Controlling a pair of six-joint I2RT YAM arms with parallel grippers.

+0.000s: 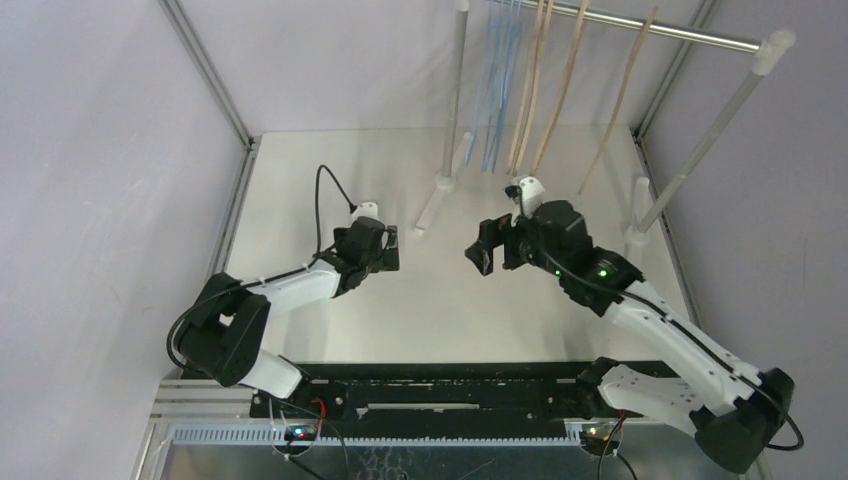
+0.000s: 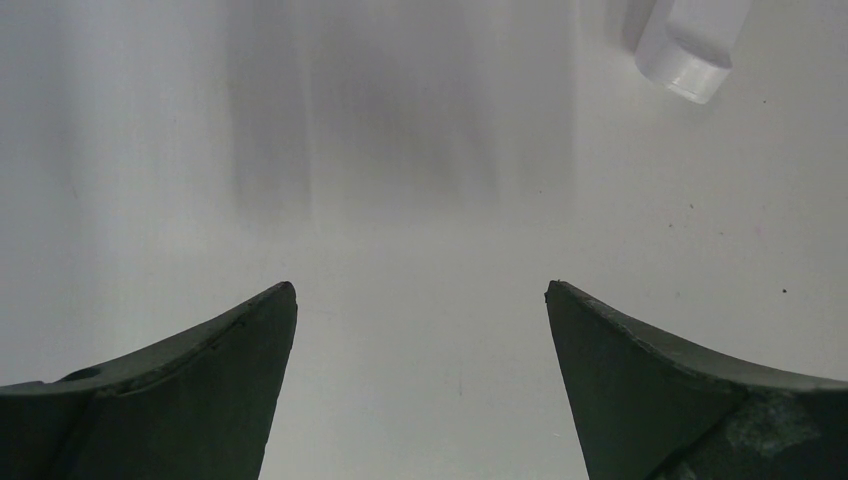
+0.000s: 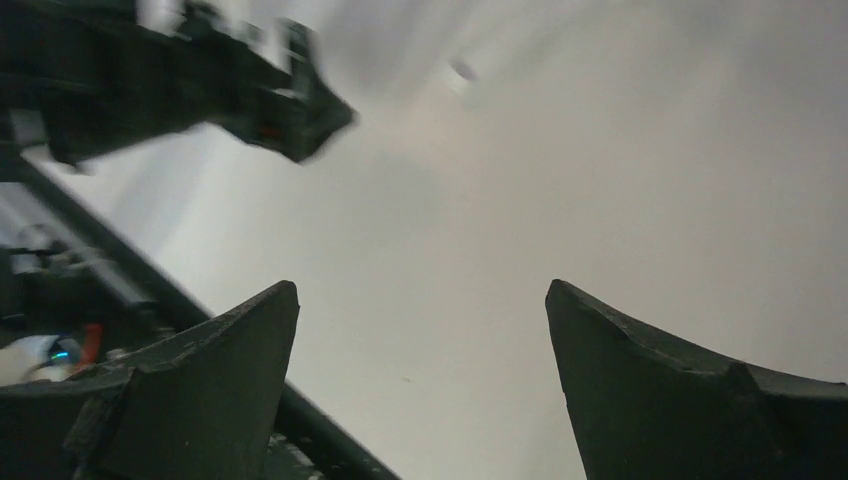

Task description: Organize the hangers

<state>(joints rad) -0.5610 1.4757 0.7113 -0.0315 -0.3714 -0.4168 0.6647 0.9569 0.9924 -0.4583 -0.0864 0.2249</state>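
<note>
Left gripper (image 1: 390,250) and right gripper (image 1: 484,247) hang over the tabletop (image 1: 440,310), jaws wide, empty. At one o'clock, blue hangers (image 1: 498,90) and tan hangers (image 1: 530,90) hang from the rail (image 1: 690,36).

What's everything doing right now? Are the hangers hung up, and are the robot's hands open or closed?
blue hangers: hanging from the rail, bunched together near its left end.
tan hangers: hanging from the rail, spread out to the right of the blue ones.
left hand: open, holding nothing.
right hand: open, holding nothing.
</note>
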